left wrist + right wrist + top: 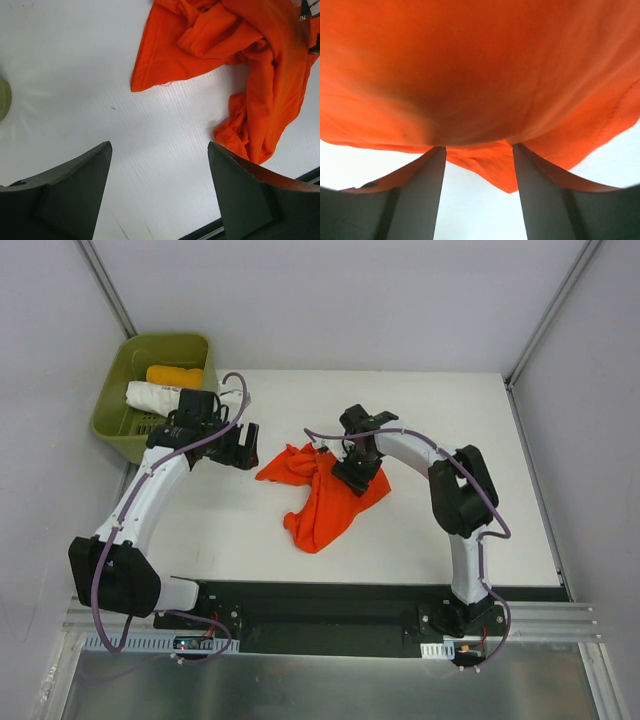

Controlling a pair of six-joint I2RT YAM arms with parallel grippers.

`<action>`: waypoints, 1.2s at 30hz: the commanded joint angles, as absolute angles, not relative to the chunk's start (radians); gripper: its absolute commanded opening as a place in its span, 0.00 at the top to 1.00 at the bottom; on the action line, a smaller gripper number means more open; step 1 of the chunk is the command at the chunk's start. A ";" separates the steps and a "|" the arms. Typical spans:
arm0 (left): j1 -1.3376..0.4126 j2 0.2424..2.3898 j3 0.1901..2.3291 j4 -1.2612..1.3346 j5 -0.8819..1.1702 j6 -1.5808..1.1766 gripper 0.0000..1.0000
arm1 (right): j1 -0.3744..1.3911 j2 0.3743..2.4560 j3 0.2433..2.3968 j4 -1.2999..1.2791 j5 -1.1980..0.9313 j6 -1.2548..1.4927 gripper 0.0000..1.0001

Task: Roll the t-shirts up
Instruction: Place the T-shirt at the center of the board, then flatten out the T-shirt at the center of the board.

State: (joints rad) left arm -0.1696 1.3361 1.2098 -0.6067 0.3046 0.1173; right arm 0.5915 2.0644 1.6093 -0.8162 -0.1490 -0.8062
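The red-orange t-shirt (322, 502) lies crumpled in a heap at the middle of the white table (470, 440). My right gripper (358, 476) is pressed down into the heap's upper right part. In the right wrist view the cloth (480, 75) bulges over both fingertips, the fingers (420, 200) stand apart, and a fold hangs between them. Whether they pinch cloth is hidden. My left gripper (250, 448) hovers just left of the shirt. In the left wrist view it (159, 147) is open over bare table, with the shirt (250, 55) at the upper right.
A green bin (115, 410) stands at the table's far left corner and holds a yellow roll (175, 376) and a white roll (160, 397). A black strip (350, 595) runs along the table's near edge. Grey walls close in on both sides.
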 commanded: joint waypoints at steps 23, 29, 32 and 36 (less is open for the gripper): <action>-0.199 1.689 1.442 -0.545 0.281 0.124 0.29 | 0.541 1.546 1.663 -0.963 -0.198 -0.853 0.64; -0.201 1.616 1.444 -0.561 0.265 0.106 0.29 | 0.650 1.557 1.580 -0.946 -0.281 -0.868 0.39; -0.175 1.450 1.376 -0.586 0.325 0.088 0.25 | 0.713 1.604 1.624 -0.939 -0.319 -0.884 0.39; -0.150 1.249 1.299 -0.617 0.325 0.065 0.22 | 0.837 1.783 1.745 -0.939 -0.337 -0.893 0.38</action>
